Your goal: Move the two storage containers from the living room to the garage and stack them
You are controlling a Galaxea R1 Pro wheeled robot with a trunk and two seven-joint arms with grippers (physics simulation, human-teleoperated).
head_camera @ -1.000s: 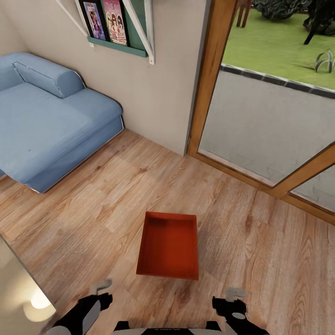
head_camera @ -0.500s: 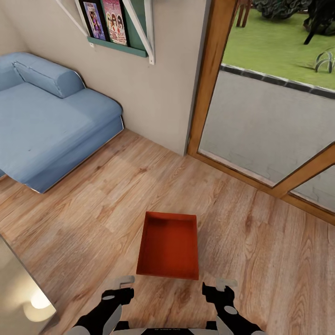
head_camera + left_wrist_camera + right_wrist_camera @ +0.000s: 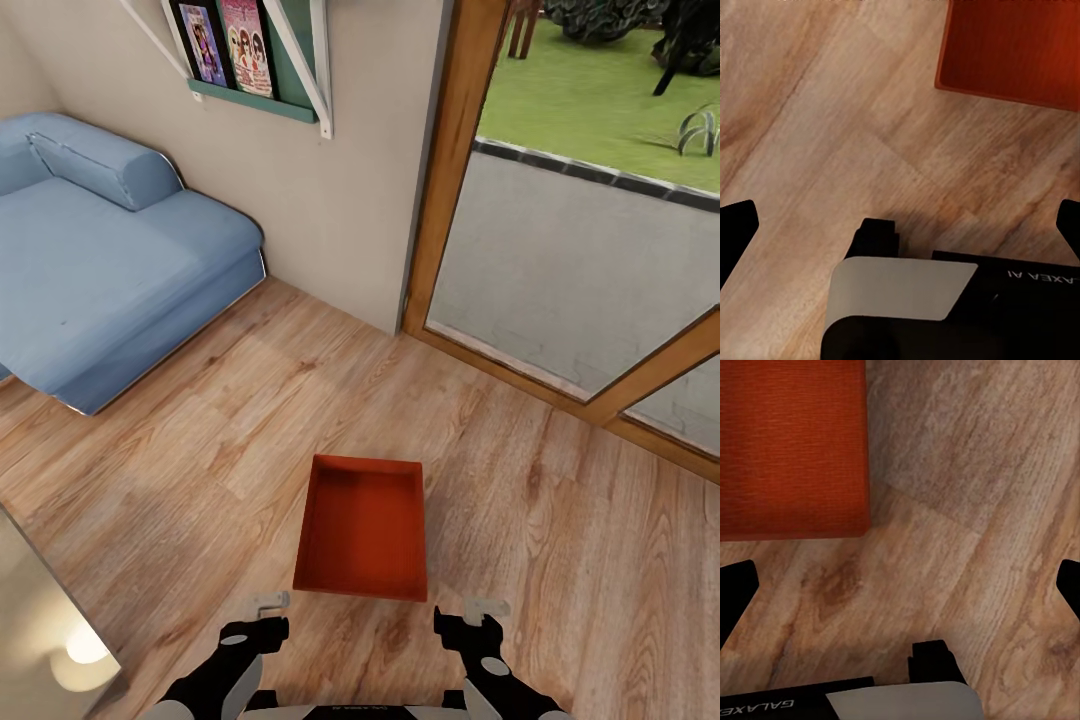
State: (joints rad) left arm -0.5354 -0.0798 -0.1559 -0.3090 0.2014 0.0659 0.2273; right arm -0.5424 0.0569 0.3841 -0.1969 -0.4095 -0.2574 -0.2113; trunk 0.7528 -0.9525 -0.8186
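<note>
Head view: the left gripper (image 3: 268,612) and right gripper (image 3: 476,615) hover low over wood flooring (image 3: 560,560), just short of one storage container (image 3: 364,526). Wrist views: both grippers' fingers spread wide, empty.

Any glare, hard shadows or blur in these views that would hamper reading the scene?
Head view: even, soft light, sharp throughout; only a bright lamp glow at the lower left corner, and faint shade inside the storage container. Left wrist view: wood floor slightly soft, a dim shadow near the arm. Right wrist view: grain a little blurred, no glare.
</note>
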